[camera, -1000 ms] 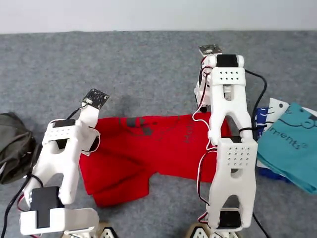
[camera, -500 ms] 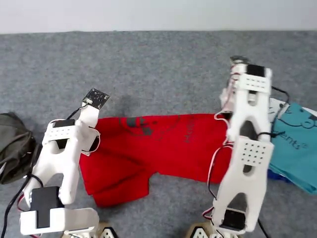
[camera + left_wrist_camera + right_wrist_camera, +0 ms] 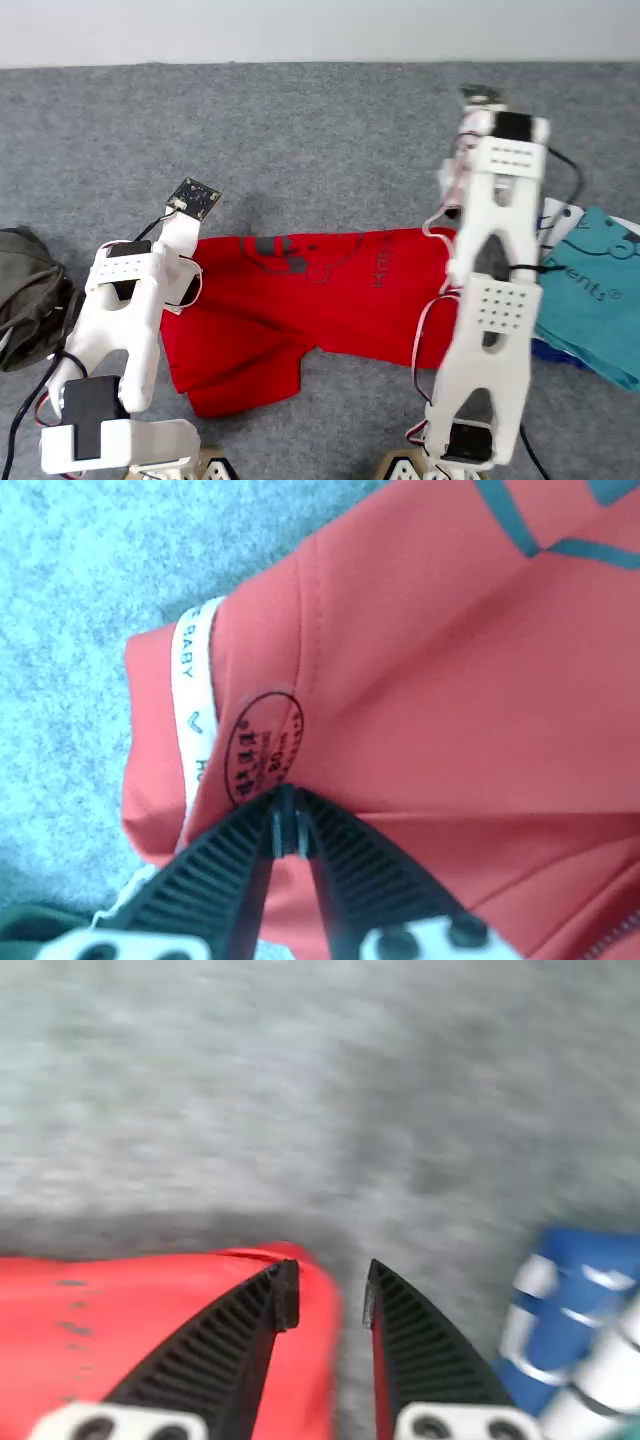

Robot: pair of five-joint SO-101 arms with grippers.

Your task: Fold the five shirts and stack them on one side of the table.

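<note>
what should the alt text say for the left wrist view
The left gripper has its black ribbed fingers pinched shut on a fold of the red shirt, right by the shirt's white neck label. The grey table shows past the shirt's edge.

Red shirt [image 3: 450, 680] carries a round black stamp [image 3: 262, 748] and a lettered white neck tape [image 3: 190, 705]; teal shirt [image 3: 595, 300] bears dark lettering

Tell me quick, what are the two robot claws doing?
Left gripper: shut on the red shirt.
Right gripper: open, above the red shirt's edge.
</note>
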